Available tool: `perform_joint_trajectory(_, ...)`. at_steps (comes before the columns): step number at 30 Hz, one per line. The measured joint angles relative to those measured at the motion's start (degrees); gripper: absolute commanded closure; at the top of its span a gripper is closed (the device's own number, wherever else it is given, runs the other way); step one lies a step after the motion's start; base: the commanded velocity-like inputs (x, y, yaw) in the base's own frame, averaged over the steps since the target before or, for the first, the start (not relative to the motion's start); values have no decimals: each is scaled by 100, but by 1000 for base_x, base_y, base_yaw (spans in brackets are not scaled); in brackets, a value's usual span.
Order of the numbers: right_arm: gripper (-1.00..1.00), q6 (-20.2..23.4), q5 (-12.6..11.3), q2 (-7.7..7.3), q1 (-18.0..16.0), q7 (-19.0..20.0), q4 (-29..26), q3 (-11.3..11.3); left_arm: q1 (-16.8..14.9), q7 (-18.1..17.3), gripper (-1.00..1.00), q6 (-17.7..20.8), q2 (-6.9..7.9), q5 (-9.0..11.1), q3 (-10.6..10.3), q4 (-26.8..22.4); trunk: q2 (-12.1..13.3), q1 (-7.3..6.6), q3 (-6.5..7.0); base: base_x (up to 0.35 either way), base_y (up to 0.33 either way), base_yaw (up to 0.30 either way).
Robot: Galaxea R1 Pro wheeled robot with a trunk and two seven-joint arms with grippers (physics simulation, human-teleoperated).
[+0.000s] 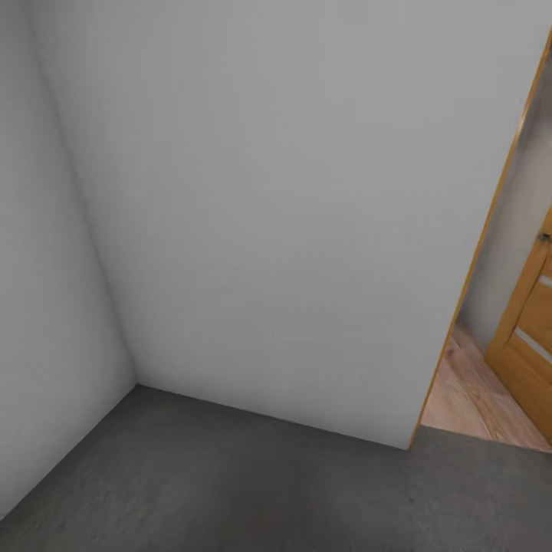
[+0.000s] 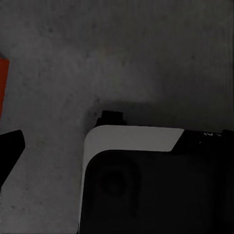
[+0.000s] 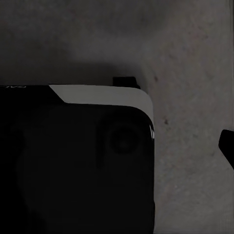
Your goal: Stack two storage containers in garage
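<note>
The garage floor (image 1: 230, 475) is dark grey speckled concrete and meets plain grey-white walls (image 1: 268, 215) in a corner ahead to the left. In the left wrist view an orange-red strip (image 2: 3, 87) cuts in at the frame edge over the concrete; its colour matches a storage container, but too little shows to tell its shape. A dark left fingertip (image 2: 10, 146) pokes in just below that strip. In the right wrist view a dark right fingertip (image 3: 228, 146) shows at the frame edge above the floor. How the jaws stand on either side is hidden.
At the right, a wood-framed doorway (image 1: 483, 253) opens onto a light wood plank floor (image 1: 468, 391) with a wooden door (image 1: 537, 322) beyond. My black-and-white base (image 2: 146, 185) sits under both wrist cameras, seen again as the base (image 3: 78, 161) in the right wrist view.
</note>
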Motion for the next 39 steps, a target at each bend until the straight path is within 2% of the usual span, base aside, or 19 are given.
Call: perform_joint_trajectory(39, -100, -1, 0, 0, 0, 0, 0, 0, 0, 0, -100, 0, 0, 0, 0, 0, 0, 0, 0, 0, 0, -258)
